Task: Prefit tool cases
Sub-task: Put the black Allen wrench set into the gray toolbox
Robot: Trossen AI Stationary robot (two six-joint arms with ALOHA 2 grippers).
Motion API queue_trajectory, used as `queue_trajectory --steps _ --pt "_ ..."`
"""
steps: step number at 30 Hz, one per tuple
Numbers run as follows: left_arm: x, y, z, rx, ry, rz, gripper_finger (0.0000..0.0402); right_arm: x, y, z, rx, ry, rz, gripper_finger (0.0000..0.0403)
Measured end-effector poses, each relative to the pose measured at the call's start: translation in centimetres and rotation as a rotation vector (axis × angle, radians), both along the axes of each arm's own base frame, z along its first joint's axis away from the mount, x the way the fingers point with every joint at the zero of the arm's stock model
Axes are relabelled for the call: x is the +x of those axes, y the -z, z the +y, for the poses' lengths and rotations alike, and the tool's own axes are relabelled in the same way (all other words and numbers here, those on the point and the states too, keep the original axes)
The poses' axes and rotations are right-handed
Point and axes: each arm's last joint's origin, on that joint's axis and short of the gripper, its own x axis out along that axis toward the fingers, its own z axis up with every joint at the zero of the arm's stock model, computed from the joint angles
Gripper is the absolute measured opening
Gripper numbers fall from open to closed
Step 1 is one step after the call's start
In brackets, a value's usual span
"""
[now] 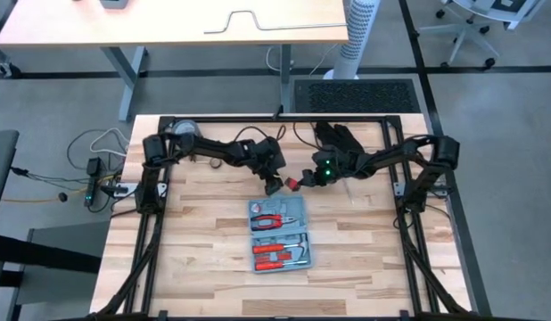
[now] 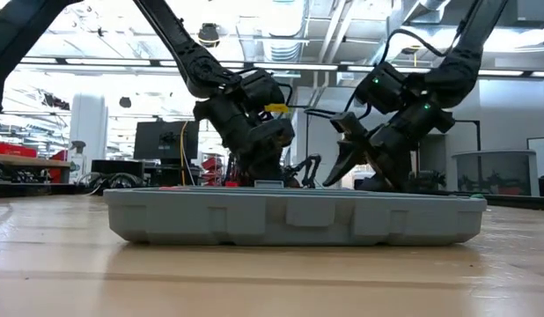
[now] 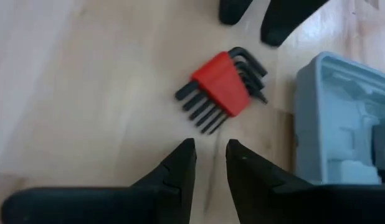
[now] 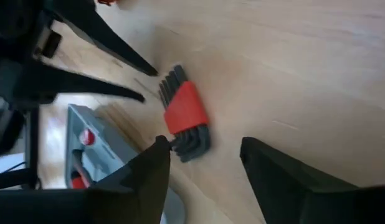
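Nearest to camera: tool case [image 2: 294, 216], flat on the table [image 1: 204, 267], lid open
Hex key set [image 1: 294, 185]: red holder, on the wood just beside the case's far edge, between both grippers
Long axis: keys lie diagonally, bent ends toward the right gripper [image 4: 202, 158]
Right gripper: fingers wide apart, around the bent ends, holding nothing
Left gripper [image 3: 210, 155]: narrow gap, empty, short of the straight tips
Nearer arm: right, I judge

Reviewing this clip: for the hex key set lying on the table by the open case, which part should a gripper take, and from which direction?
Grip the red holder of the hex key set, from straight above. It lies flat on the wooden table beside the tool case; the holder is the widest solid block, while the keys fan out thin and loose-looking. The right gripper hangs open over it; the left gripper is nearby.
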Motion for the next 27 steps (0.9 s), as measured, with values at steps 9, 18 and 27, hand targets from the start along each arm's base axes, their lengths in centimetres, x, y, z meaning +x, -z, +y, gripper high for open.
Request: queue_trajectory --steps 9,18,27 --pt "1.9 1.1 -1.8 0.002 -0.026 0.019 0.0081 0.3 0.1 0.2 0.043 -0.043 -0.033 0.0216" --pt "3.4 1.3 -1.8 0.007 -0.031 0.036 0.0081 -0.2 0.5 0.5 0.065 -0.058 0.036 0.0216" --pt "3.7 1.1 -1.7 0.029 -0.031 0.010 0.0081 0.2 0.2 0.4 0.061 -0.042 -0.018 0.0190"
